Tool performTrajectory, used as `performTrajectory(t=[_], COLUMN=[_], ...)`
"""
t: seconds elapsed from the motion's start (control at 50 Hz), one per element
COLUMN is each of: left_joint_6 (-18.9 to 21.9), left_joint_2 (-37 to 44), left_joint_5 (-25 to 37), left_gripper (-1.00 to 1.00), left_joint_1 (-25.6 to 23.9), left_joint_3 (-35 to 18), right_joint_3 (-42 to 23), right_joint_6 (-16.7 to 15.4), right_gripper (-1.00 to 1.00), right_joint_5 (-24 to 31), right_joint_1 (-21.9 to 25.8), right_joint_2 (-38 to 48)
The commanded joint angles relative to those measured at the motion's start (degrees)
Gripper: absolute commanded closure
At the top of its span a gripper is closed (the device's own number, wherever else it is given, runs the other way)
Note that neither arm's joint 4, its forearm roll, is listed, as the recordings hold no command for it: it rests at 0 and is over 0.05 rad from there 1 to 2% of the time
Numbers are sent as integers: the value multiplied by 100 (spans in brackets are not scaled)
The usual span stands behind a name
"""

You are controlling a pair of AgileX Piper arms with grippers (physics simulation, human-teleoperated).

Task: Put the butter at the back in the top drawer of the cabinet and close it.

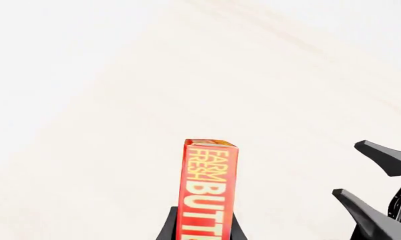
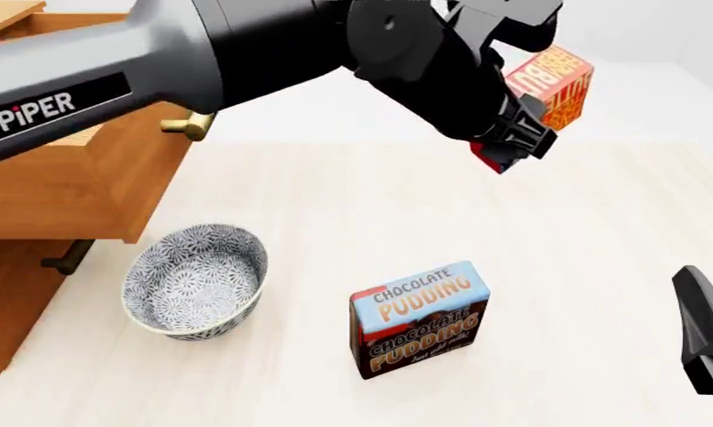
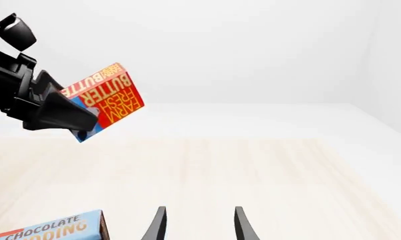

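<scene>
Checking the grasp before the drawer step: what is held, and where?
The left gripper holds the butter by its lower end; the right gripper is empty.

A pale wooden table (image 2: 332, 213) carries a patterned bowl (image 2: 196, 280), a chocolate pudding box (image 2: 420, 318) standing nearby, and the cabinet (image 2: 48, 191) at its left edge.

The left hand (image 2: 525, 135) grips the butter (image 2: 554, 86) in the air, high above the tabletop (image 2: 570, 267), the box tilted with its orange panel showing. The cabinet (image 2: 48, 196) stands at the tabletop's left edge, its top drawer (image 2: 84, 191) pulled out, one end of the brass handle (image 2: 188, 125) visible under the arm. Just right of the cabinet sits a patterned bowl (image 2: 196, 280). Right of the bowl stands the Chocolate Pudding box (image 2: 420, 318). Far right of the pudding box, the right hand (image 2: 707, 334) shows only partly.
</scene>
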Motion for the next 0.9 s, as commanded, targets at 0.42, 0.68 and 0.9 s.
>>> performTrajectory(t=[0.42,0.68,0.9], left_joint_6=[386,526,600], left_joint_2=[-1502,-1900,-2277], left_joint_5=[45,110,162], left_gripper=[100,100,100], left_joint_1=[845,1265,1591], left_joint_3=[931,1321,1607], right_joint_3=[0,0,0], right_joint_6=[0,0,0], right_gripper=[-100,-100,-100], right_joint_5=[0,0,0], right_joint_1=[0,0,0], right_joint_2=[0,0,0])
